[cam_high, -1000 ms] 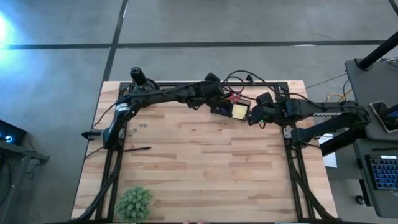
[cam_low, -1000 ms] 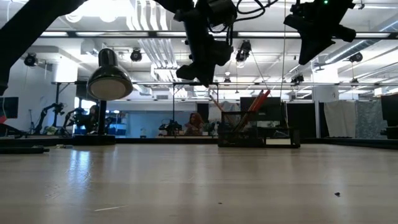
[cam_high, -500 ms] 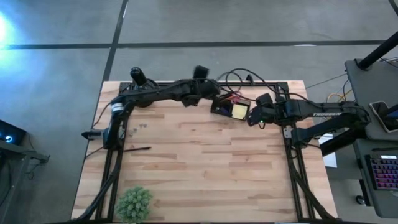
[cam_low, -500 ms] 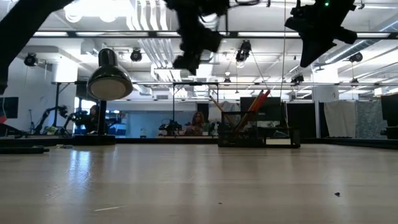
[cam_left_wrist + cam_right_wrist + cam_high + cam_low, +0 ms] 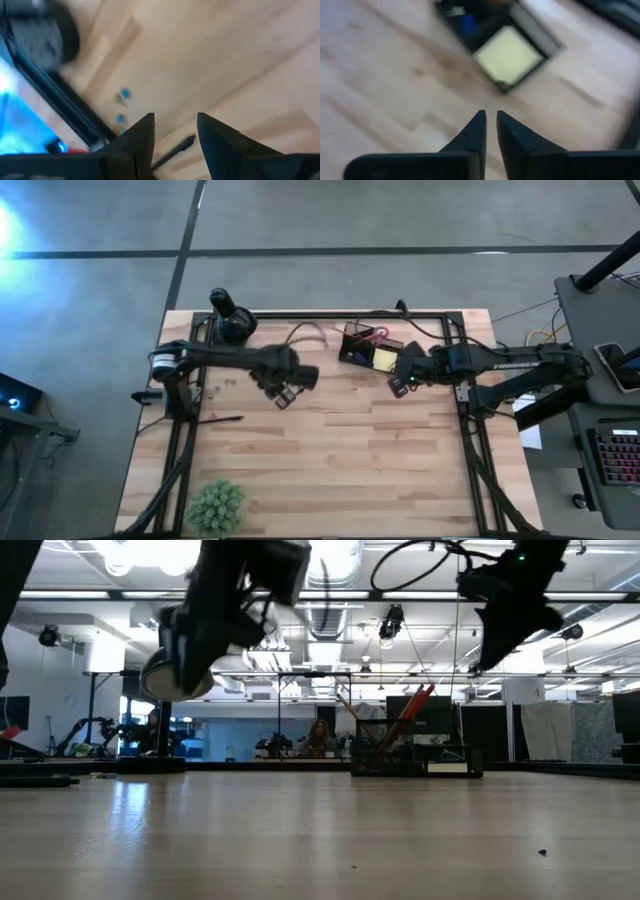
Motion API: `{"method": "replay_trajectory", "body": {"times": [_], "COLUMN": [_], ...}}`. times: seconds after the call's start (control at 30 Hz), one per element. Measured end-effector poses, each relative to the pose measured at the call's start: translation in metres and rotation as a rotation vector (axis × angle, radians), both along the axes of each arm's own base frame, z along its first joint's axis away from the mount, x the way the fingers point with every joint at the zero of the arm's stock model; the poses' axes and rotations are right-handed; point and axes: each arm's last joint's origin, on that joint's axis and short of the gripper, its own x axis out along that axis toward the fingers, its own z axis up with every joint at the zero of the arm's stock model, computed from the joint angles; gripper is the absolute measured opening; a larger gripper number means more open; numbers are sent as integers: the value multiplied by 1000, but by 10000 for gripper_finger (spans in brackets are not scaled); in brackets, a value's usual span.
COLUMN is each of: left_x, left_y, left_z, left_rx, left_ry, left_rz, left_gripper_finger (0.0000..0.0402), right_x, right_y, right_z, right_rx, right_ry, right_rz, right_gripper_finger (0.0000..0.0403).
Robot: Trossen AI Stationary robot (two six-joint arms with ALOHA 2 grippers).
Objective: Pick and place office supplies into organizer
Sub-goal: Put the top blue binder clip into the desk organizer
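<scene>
Small black rectangular organizer (image 5: pixel 371 350) with divided compartments: stands at the far edge of the pale wooden plank table (image 5: pixel 330 450), right of its middle. Square yellow sticky-note pad (image 5: pixel 384 358): lies flat inside the organizer's compartment nearest the right arm. Red-handled scissors (image 5: pixel 377 335): sit in the organizer's far side, handles up. Thin orange pencils (image 5: pixel 418 700): lean upright out of the organizer in the low view. Thin black pen (image 5: pixel 220 420): lies loose on the table, well left of the organizer and toward the near side. Small loose pieces (image 5: pixel 214 384): scattered left of the organizer, near the left arm's base; two appear blue, though they are too blurred to identify. Left gripper (image 5: pixel 283 393): raised above the table, left of the organizer and well apart from it, fingers spread with nothing between them. Right gripper (image 5: pixel 399 385): raised just beside the organizer's near right corner, fingers drawn to a narrow gap, holding nothing. Small green plant (image 5: pixel 215 506): stands at the table's near left corner, far from the organizer.
</scene>
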Motion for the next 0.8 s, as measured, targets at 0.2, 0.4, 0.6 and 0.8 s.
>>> {"method": "replay_trajectory", "body": {"times": [0.2, 0.4, 0.6, 0.8], "left_x": [-50, -96, -129, -141], "left_y": [-40, -51, -55, -45], "left_z": [-20, -18, -17, -42], "left_rx": [58, 158, 252, 264], "left_ry": [-66, -229, -229, -329], "left_rz": [363, 737, 860, 964], "left_gripper_finger": [134, 134, 134, 134], "right_x": [39, 88, 137, 160], "right_y": [5, 4, 2, -2], "right_z": [-6, -15, -14, -4], "right_rx": [162, 197, 133, 76], "right_ry": [-164, -223, -131, -13], "right_rz": [246, 421, 554, 492], "right_gripper_finger": [96, 144, 167, 169]}}
